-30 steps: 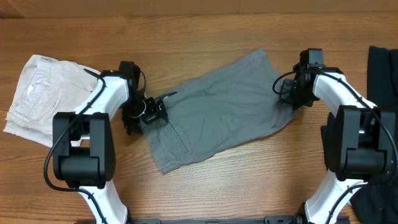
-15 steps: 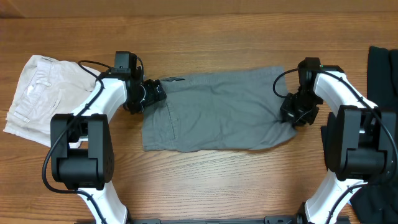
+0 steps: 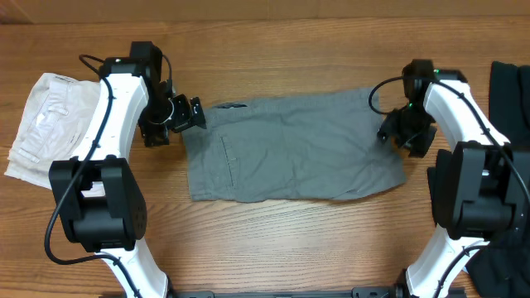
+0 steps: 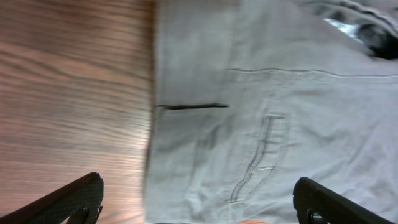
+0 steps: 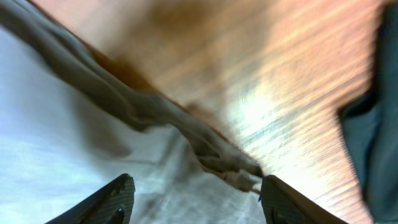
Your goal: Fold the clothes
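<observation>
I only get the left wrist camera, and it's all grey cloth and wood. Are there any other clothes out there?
Observer: Yes, cream-white shorts lie at the left end of the table, apart from your grey shorts.
Operator: Is the other arm pinching my grey shorts?
Observer: No, the right gripper is open over their right edge, gripping nothing.
Operator: Is there anything past that arm?
Observer: A black garment lies at the table's far right edge.
</observation>
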Robot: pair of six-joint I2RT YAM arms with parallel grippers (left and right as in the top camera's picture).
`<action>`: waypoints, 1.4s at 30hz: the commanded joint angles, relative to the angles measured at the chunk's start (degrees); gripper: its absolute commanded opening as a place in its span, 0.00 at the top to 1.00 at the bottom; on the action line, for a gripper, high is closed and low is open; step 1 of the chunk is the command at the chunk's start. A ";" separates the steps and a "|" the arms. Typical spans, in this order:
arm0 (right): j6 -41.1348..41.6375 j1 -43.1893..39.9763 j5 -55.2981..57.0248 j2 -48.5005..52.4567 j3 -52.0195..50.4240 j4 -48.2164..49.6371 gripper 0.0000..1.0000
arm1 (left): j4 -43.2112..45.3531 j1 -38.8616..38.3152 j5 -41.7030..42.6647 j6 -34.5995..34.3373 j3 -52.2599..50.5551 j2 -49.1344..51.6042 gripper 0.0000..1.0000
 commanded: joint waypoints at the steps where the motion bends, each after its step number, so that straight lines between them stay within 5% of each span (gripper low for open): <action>1: -0.48 -0.44 1.97 -3.48 2.45 -0.33 0.31 | -0.28 -0.61 -1.57 1.18 -2.12 0.42 0.00; 14: -0.92 -0.44 1.79 -3.74 2.43 -1.27 0.31 | 26.58 -6.43 9.44 -0.72 -24.15 0.46 0.04; 16: -0.90 -0.44 1.77 -3.74 2.43 -1.36 0.31 | 28.39 -7.61 11.69 -0.66 -24.94 0.46 0.18; 22: -7.34 -0.15 -2.58 -3.74 2.43 -0.94 0.32 | 26.71 -8.39 9.94 -0.66 -24.11 0.37 0.96; 26: -15.37 1.16 -7.23 -3.74 2.43 -1.20 0.35 | 17.09 -5.46 5.33 -0.61 -20.00 0.33 0.96; 31: -23.54 5.31 -19.82 -3.74 2.27 -0.94 0.60 | 1.22 -1.88 2.38 2.84 -8.70 0.33 0.96; 34: -23.69 9.70 -22.69 -3.72 1.73 0.50 0.77 | -5.25 -1.27 2.47 4.11 -1.14 0.33 0.96; 42: -18.21 24.33 -25.55 -3.72 -2.43 10.62 0.89 | -15.41 -1.29 2.49 4.68 15.52 0.33 0.96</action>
